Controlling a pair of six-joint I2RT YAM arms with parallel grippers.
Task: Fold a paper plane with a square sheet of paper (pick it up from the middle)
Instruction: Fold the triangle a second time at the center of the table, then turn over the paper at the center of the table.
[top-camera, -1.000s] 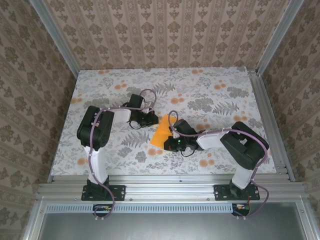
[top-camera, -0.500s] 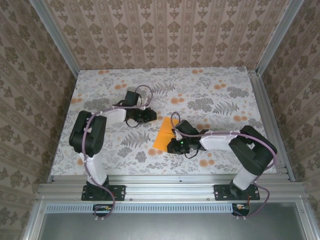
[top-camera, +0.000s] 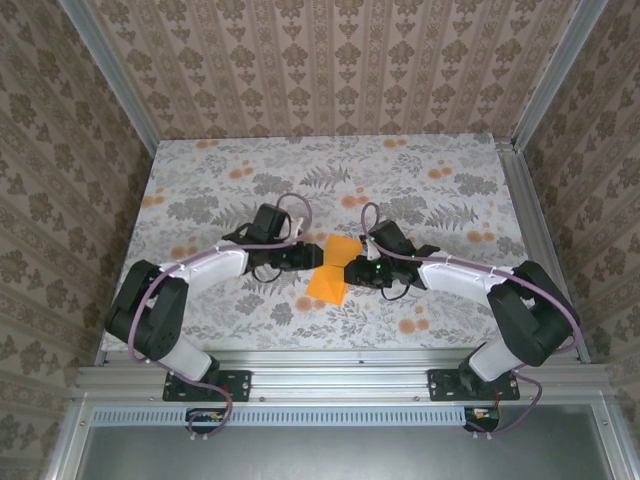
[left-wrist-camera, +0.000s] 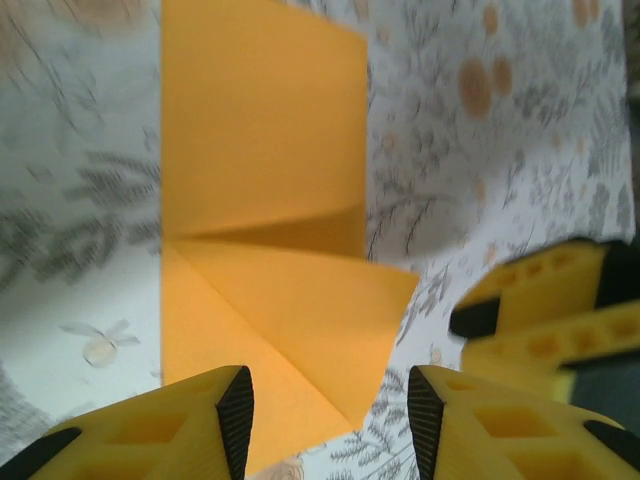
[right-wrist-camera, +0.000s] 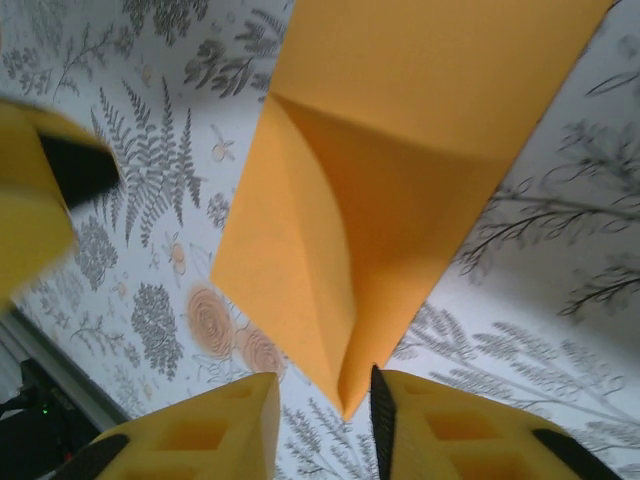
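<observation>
The bright orange thin paper sheet (top-camera: 333, 268) lay near the middle of the flower-printed bench (top-camera: 430, 170), toward its near edge, with only some first folds made. The left tool (top-camera: 308, 256) and the right tool (top-camera: 357, 270) stood at its sides, jaws apart, gripping nothing. I judged most folding remained.

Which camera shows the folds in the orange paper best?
The left wrist view: the orange paper lies close to the lens, with its creases and overlapping flaps plain to see. In the right wrist view the paper shows a crease too, but the frame cuts it off. In the top view it is small, its folds hard to read.
</observation>
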